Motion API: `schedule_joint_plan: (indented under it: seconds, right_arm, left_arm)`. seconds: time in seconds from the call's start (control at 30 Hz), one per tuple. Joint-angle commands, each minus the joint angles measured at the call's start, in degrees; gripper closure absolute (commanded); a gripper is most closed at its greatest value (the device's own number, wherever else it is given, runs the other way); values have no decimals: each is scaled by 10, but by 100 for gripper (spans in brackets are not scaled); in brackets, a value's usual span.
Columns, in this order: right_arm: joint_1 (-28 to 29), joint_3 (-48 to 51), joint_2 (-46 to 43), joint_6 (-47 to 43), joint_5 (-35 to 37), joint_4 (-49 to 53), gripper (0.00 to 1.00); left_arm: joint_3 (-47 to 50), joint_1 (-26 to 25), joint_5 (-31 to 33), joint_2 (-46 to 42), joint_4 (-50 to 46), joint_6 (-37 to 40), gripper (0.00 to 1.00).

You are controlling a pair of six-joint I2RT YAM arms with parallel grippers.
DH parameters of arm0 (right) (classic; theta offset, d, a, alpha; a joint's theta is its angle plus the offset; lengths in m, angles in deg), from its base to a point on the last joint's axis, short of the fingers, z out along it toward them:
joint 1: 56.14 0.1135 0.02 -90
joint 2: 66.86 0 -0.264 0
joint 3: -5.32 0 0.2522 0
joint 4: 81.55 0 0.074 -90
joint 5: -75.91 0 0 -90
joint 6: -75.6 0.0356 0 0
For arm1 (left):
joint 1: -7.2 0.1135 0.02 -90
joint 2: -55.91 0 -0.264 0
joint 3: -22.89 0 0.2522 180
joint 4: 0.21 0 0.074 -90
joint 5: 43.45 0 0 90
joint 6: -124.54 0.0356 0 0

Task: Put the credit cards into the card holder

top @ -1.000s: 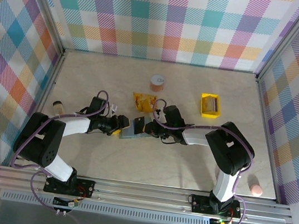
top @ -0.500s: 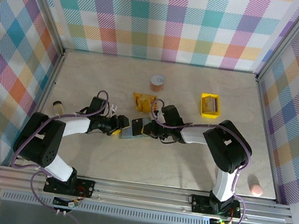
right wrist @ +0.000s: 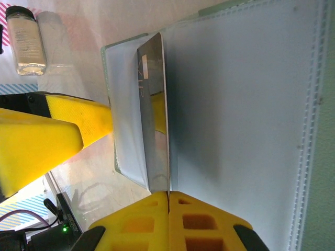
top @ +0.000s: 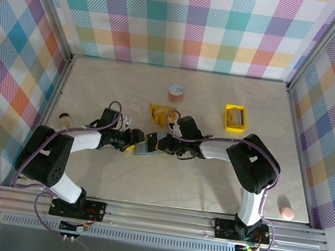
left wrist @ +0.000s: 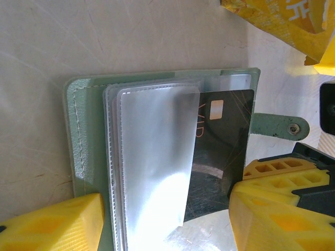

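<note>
Plaid walls all round and a pale wood surface, with the action right in the middle of it. The sage card holder lies open and flat. The left pincer is spread wide with a finger over each side of it, so I'd say it's pinning the holder down, not squeezing it. The right pincer is clenched on the edge of a dark card. One side of that card is tucked under the clear sleeves, but the chip and most of the face are bare. To do this bit well, I reckon you keep the card dead level with the sleeve mouth and push straight toward the spine. The left side should hold the holder down so it can't skate, and I'd only let go once the chip is covered. I'd watch the near corner too, it sits close to the left finger. Head count: one holder, one card I can be sure of, two pincers, one snack packet, one yellow tray with something greyish inside (more cards? too small to tell), one little jar, one round tan thing and one pink blob.
</note>
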Motion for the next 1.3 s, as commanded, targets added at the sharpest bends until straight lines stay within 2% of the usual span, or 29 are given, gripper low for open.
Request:
schedule_joint_plan:
  seconds: [0.0, 0.6, 1.27]
  right_arm:
    - [8, -8, 15, -3, 9, 25, 100]
    - [7, 3, 2, -37, 82, 30, 100]
    - [7, 12, -22, -37, 101, 50, 100]
  left_arm:
    - [-11, 4, -2, 8, -12, 9, 36]
    - [-10, 4, -2, 7, -19, 14, 37]
    - [-9, 4, -1, 4, -21, 15, 38]
